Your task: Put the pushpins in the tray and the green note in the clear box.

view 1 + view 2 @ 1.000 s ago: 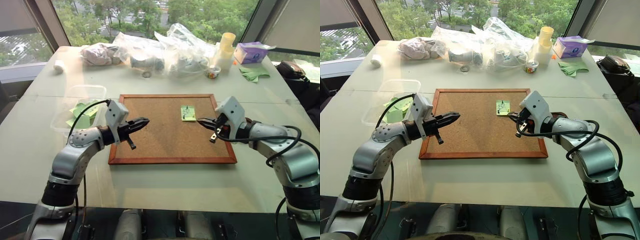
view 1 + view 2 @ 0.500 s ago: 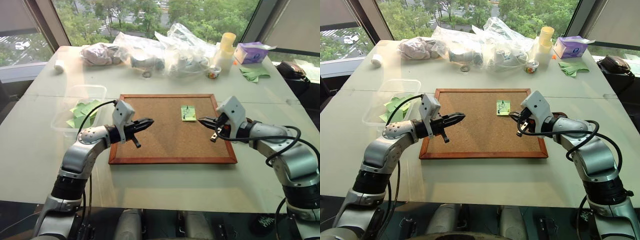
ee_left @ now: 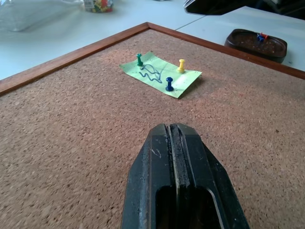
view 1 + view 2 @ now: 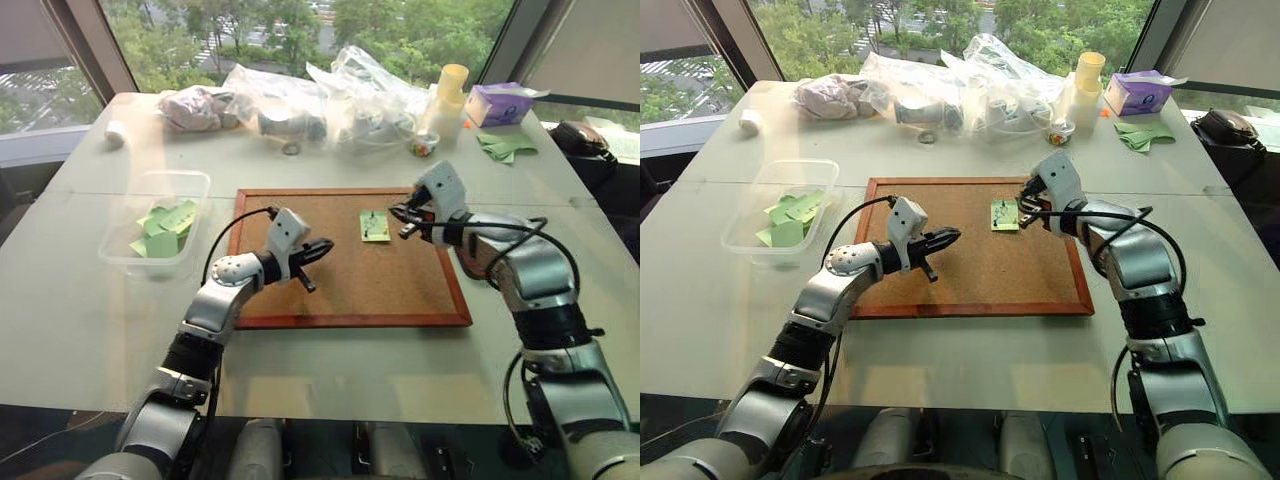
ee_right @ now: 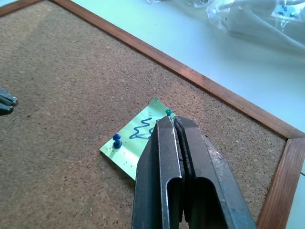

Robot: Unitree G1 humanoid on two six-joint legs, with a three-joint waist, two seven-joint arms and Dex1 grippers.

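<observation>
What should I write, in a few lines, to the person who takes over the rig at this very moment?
Left end effector: shut, empty, over the wood-framed cork board.
Right end effector: nearly shut, empty, just above the small light-green square paper note.
The note is on the board, pinned by three small plastic-headed pushpins: green, yellow, blue.
The small dark reddish-brown oval tray beside the board already holds a few pins.
The transparent rectangular plastic box holds green notes.
Left: pull the three pins into the tray, then move the note to the box.
</observation>
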